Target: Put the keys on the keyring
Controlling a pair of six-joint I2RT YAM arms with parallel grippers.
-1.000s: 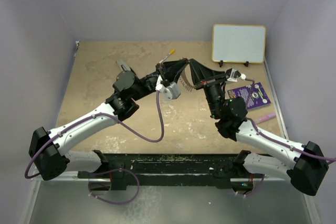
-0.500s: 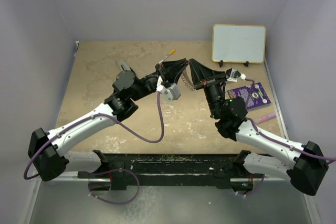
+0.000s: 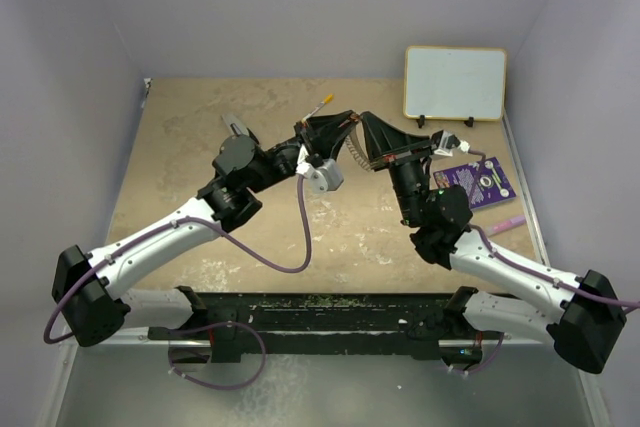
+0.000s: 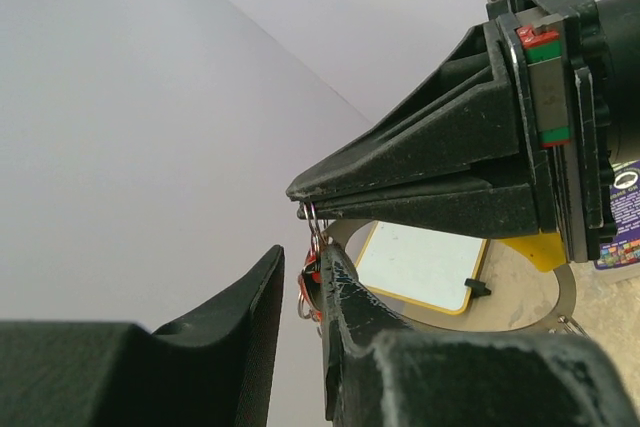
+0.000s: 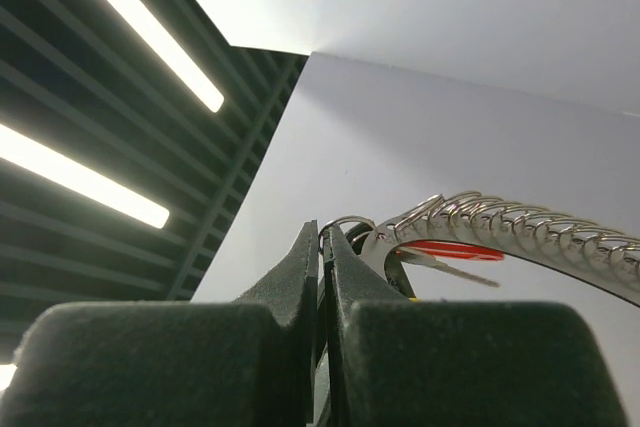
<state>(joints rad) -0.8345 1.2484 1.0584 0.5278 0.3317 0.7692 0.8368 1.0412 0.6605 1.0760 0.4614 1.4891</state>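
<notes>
Both grippers meet tip to tip above the middle of the table. My right gripper (image 3: 363, 122) is shut on the wire of the keyring (image 3: 350, 154), whose silver-strung arc hangs below it; the arc also shows in the right wrist view (image 5: 500, 222). In that view the fingers (image 5: 323, 232) pinch a small wire loop. The keys with their red tag (image 4: 312, 272) hang by the tip of the right gripper (image 4: 305, 212), against the inner face of one finger of my left gripper (image 4: 302, 252). That gripper's jaws stand apart with a gap. The red tag (image 5: 450, 249) lies under the ring's arc.
A yellow-tipped marker (image 3: 322, 105) lies just behind the grippers. A grey-black tool (image 3: 238, 127) sits by the left arm. A whiteboard (image 3: 455, 82) stands at the back right, with a purple card (image 3: 478, 185) and a pink pen (image 3: 505, 222) before it. Walls close three sides.
Almost nothing: the left wrist has shifted very slightly. Both grippers stay together at the ring.
</notes>
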